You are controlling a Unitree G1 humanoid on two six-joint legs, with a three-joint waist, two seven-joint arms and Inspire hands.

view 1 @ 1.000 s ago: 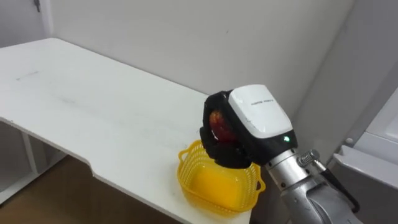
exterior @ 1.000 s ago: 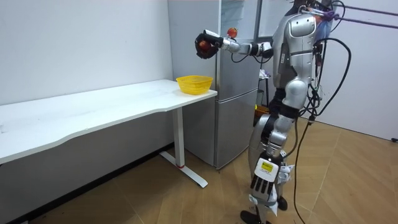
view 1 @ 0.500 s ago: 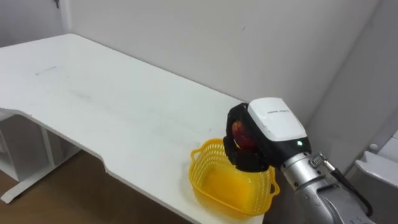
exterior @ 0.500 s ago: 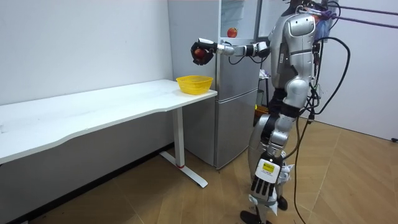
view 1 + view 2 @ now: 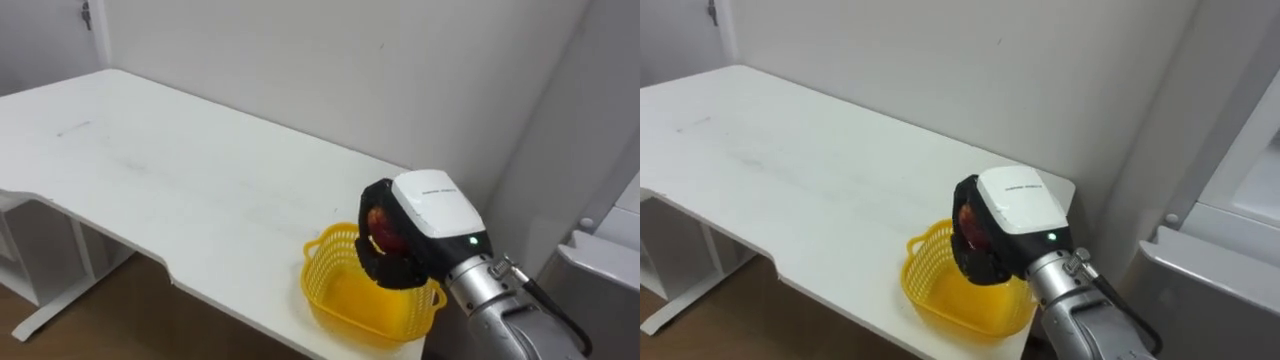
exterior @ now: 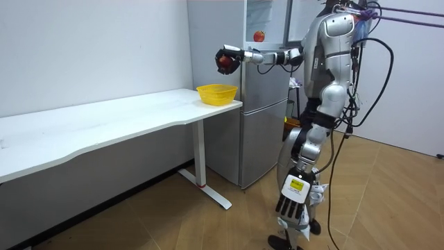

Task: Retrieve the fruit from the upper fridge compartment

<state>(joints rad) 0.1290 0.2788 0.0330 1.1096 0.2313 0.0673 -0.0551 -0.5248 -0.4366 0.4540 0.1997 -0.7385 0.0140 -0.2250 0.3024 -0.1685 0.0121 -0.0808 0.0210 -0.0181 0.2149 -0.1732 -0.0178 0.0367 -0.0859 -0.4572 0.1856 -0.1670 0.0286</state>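
red apple [image 5: 383,228] is clasped in the right hand [image 5: 432,207], above the yellow basket [image 5: 328,292], which lies almost straight below it.

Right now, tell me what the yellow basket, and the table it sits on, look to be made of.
Yellow basket: probably moulded plastic with a glossy finish; its open lattice walls and looped handle look like one piece. Table: white matte top, likely laminated board, going by the thin flat edge and smooth face; not certain.

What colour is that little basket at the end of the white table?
The basket is yellow; it shows best in the left eye view.
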